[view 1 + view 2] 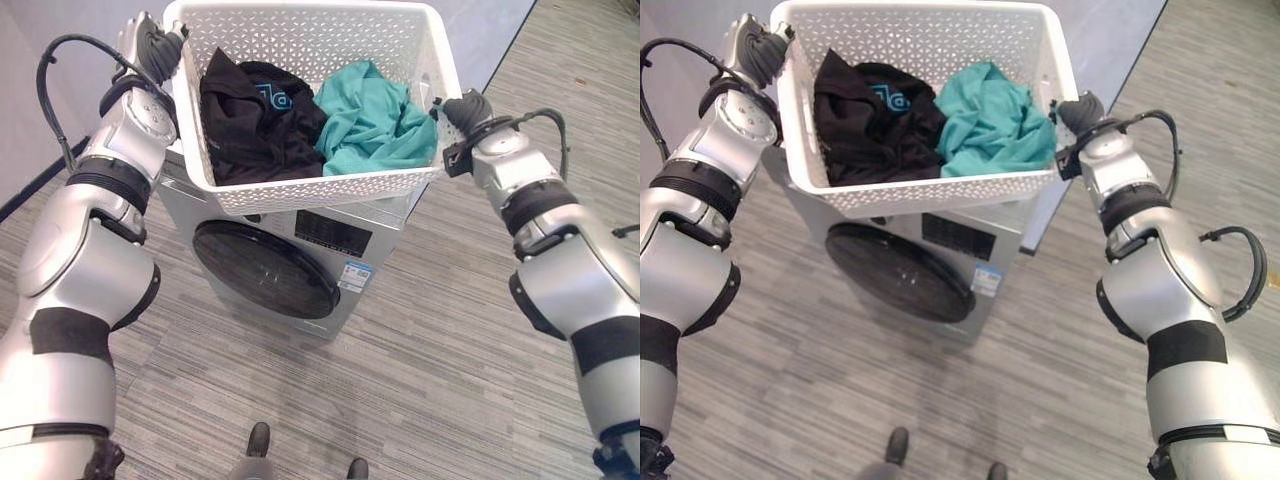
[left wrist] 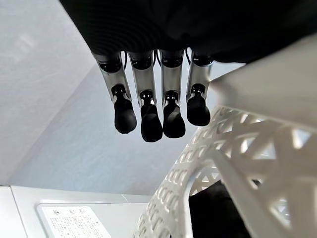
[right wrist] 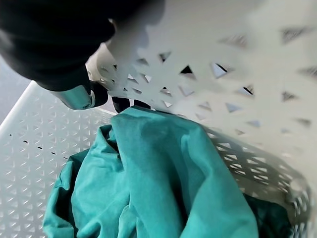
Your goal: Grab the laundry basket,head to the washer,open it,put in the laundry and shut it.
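Note:
I hold a white perforated laundry basket (image 1: 300, 195) up between both hands, above the washer (image 1: 385, 238). In it lie a black garment (image 1: 250, 120) on the left and a teal garment (image 1: 375, 120) on the right. My left hand (image 1: 155, 45) lies against the basket's left wall (image 2: 257, 148), its fingers (image 2: 148, 119) straight beside it. On the right rim my right hand (image 1: 465, 108) has its fingers (image 3: 74, 94) hooked over the edge into the basket, just above the teal garment (image 3: 163, 188). The washer's round dark door (image 1: 265, 268) is shut.
The silver-grey washer stands against a pale wall (image 1: 60, 90) on grey wood-pattern floor (image 1: 420, 380). Its white top (image 2: 74, 218) lies just under the basket. Open floor stretches in front and to the right of the washer.

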{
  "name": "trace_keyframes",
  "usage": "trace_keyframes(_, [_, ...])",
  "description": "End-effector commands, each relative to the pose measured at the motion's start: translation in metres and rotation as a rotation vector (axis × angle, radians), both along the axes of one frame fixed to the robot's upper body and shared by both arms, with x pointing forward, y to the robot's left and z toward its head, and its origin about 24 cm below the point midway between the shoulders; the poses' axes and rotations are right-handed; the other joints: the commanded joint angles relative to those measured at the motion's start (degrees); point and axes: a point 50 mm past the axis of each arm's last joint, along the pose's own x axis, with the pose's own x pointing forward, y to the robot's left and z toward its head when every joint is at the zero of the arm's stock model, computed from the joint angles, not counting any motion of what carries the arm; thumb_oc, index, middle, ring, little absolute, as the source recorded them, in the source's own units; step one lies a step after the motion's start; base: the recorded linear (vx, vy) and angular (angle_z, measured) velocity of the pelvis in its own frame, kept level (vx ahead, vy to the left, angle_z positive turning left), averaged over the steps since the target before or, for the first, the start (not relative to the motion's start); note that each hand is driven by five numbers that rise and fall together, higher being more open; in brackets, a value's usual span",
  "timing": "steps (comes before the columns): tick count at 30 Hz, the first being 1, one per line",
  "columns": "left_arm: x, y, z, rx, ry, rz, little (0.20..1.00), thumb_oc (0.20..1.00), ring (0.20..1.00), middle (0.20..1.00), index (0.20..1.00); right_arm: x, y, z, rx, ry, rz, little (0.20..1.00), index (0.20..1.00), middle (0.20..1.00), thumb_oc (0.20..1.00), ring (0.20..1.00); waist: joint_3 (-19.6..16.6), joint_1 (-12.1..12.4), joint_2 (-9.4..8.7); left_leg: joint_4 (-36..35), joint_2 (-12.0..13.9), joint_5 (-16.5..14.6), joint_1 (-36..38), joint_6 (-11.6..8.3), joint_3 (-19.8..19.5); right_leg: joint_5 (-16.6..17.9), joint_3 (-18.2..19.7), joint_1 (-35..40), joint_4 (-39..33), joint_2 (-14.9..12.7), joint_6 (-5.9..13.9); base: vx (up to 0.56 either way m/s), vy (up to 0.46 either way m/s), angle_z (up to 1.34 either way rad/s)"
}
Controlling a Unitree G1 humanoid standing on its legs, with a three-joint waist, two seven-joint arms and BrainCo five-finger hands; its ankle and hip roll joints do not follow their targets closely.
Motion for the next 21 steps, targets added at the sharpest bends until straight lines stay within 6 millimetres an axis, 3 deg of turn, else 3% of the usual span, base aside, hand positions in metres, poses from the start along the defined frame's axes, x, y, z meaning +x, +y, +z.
trace_keyframes(1, [-0.028, -0.067, 0.11, 0.012, -0.274, -0.151, 0.2, 0.2, 0.2, 0.2, 0.2, -0.011, 0.063, 0.092, 0.166, -0.258, 0.132, 0.2, 0.2, 0.2, 0.2, 0.2, 1.89, 1.47, -0.67, -1.51, -0.67, -2.98, 2.41, 0.65, -2.11, 9.64, 2.5, 1.8, -1.46, -2.88, 4.9, 0.0, 0.0, 0.0])
trace_keyframes(9, [-0.032, -0.088, 0.119, -0.025, -0.307, -0.219, 0.2, 0.2, 0.2, 0.2, 0.2, -0.018, 0.058, 0.117, 0.208, -0.319, 0.09, 0.2, 0.2, 0.2, 0.2, 0.2, 2.22, 2.18, -0.11, -1.84, -1.67, -2.34, -0.12, 0.54, -3.24, 10.96, 1.79, -0.06, -1.46, -3.48, 5.52, 0.0, 0.019, 0.07])
trace_keyframes(13, [-0.028, -0.087, 0.112, -0.014, -0.283, -0.216, 0.2, 0.2, 0.2, 0.2, 0.2, -0.017, 0.057, 0.114, 0.211, -0.307, 0.089, 0.2, 0.2, 0.2, 0.2, 0.2, 2.22, 2.67, -0.29, 0.05, -2.23, -3.26, -1.23, 1.21, -3.94, 11.65, 3.16, 0.06, -1.46, -3.67, 5.56, 0.01, 0.015, 0.03])
trace_keyframes(14, [-0.023, -0.087, 0.102, -0.01, -0.248, -0.217, 0.2, 0.2, 0.2, 0.2, 0.2, -0.016, 0.056, 0.111, 0.209, -0.292, 0.09, 0.2, 0.2, 0.2, 0.2, 0.2, 2.67, 3.18, -0.16, 1.64, -2.94, -4.54, -0.97, 2.11, -4.68, 10.65, 5.3, 1.28, 0.02, -3.12, 4.54, 0.05, 0.088, 0.07])
trace_keyframes(16, [-0.018, -0.089, 0.091, -0.008, -0.214, -0.222, 0.2, 0.2, 0.2, 0.2, 0.2, -0.014, 0.052, 0.106, 0.204, -0.271, 0.086, 0.2, 0.2, 0.2, 0.2, 0.2, 3.12, 3.41, 0.64, 2.89, -3.47, -5.69, 0.07, 3.13, -5.62, 5.34, 7.93, 0.14, 5.92, -0.83, 3.06, 0.06, 0.092, 0.07])
trace_keyframes(17, [-0.018, -0.089, 0.091, -0.008, -0.214, -0.222, 0.2, 0.2, 0.2, 0.2, 0.2, -0.014, 0.052, 0.106, 0.204, -0.272, 0.086, 0.2, 0.2, 0.2, 0.2, 0.2, 2.95, 3.39, 0.61, 2.91, -3.51, -5.49, -0.25, 3.14, -5.62, 5.39, 7.95, -0.22, 6.06, -0.87, 3.07, 0.06, 0.058, 0.11])
trace_keyframes(18, [-0.017, -0.093, 0.088, -0.013, -0.206, -0.234, 0.2, 0.2, 0.2, 0.2, 0.2, -0.015, 0.051, 0.106, 0.202, -0.272, 0.084, 0.2, 0.2, 0.2, 0.2, 0.2, 3.32, 3.04, 1.2, 3.09, -3.81, -5.82, 0.42, 3.39, -6.49, 3.59, 9.57, -1.59, 7.87, 0.76, 2.36, 0.18, 0.055, 0.13])
trace_keyframes(19, [-0.014, -0.097, 0.08, -0.007, -0.181, -0.246, 0.2, 0.2, 0.2, 0.2, 0.2, -0.014, 0.044, 0.104, 0.177, -0.262, 0.069, 0.2, 0.2, 0.2, 0.2, 0.2, 4.37, 1.02, 2.29, 3.02, -4.46, -6.16, 2.61, 3.59, -8.86, 0.43, 14.85, -5.82, 8.01, 5.07, 1.0, 0.19, 0.049, 0.16])
trace_keyframes(20, [-0.014, -0.097, 0.08, -0.008, -0.181, -0.246, 0.2, 0.2, 0.2, 0.2, 0.2, -0.014, 0.044, 0.103, 0.176, -0.262, 0.07, 0.2, 0.2, 0.2, 0.2, 0.2, 4.41, 1.05, 2.4, 2.95, -4.35, -6.28, 2.79, 3.55, -8.87, 0.19, 14.86, -5.84, 8.32, 5.18, 0.94, 0.31, 0.016, 0.29])
trace_keyframes(21, [-0.01, -0.098, 0.07, -0.029, -0.157, -0.26, 0.2, 0.2, 0.2, 0.2, 0.2, -0.015, 0.038, 0.107, 0.149, -0.275, 0.054, 0.2, 0.2, 0.2, 0.2, 0.2, 5.94, -1.19, 3.12, 2.77, -5.3, -7.18, 6.33, 3.14, -10.42, 2.43, 16.29, -11.32, 6.69, 7.41, 0.98, 0.17, -0.013, 0.48])
